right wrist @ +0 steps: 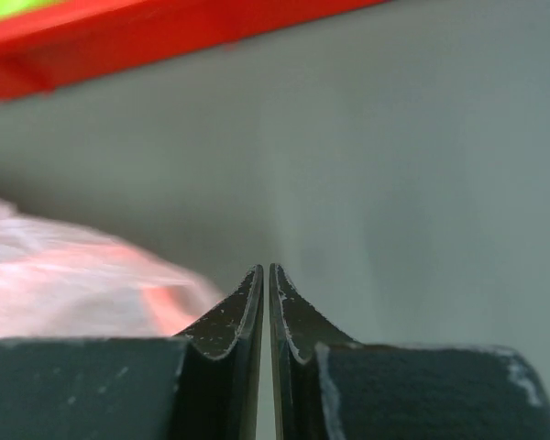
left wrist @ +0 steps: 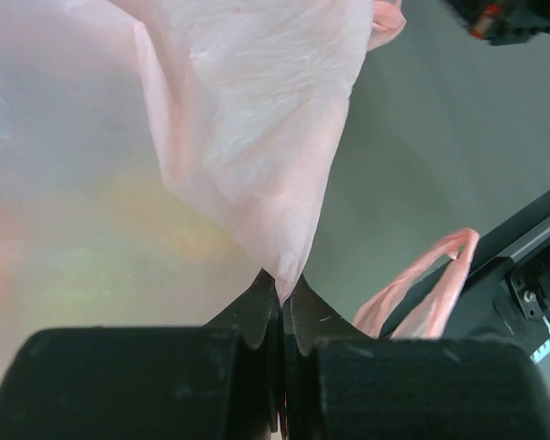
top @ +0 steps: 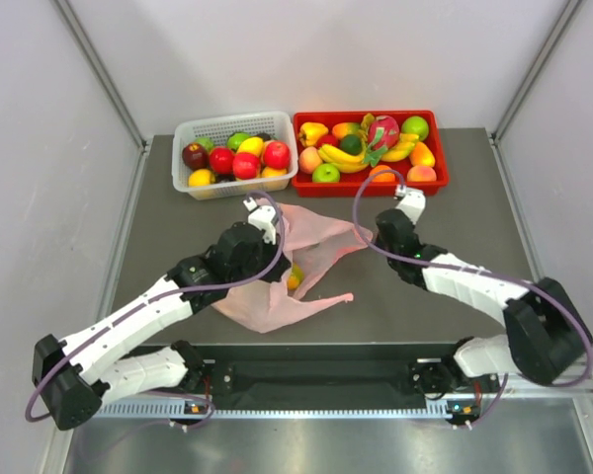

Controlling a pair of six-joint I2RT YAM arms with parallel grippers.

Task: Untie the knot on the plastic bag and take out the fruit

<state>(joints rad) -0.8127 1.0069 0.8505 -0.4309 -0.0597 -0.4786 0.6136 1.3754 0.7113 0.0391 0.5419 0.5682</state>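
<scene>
The pink plastic bag lies crumpled mid-table between my two grippers. My left gripper is shut on a fold of the bag, pinched at the fingertips. A yellow-orange fruit shows through the plastic below it, and blurred yellow and orange patches show in the left wrist view. One handle loop trails toward the table's front. My right gripper sits at the bag's right corner; its jaws are shut with nothing between them, the bag to their left. I see no knot.
A white basket of fruit stands at the back left. A red tray of fruit stands at the back right, and its edge shows in the right wrist view. The black front rail runs close to the handle loop.
</scene>
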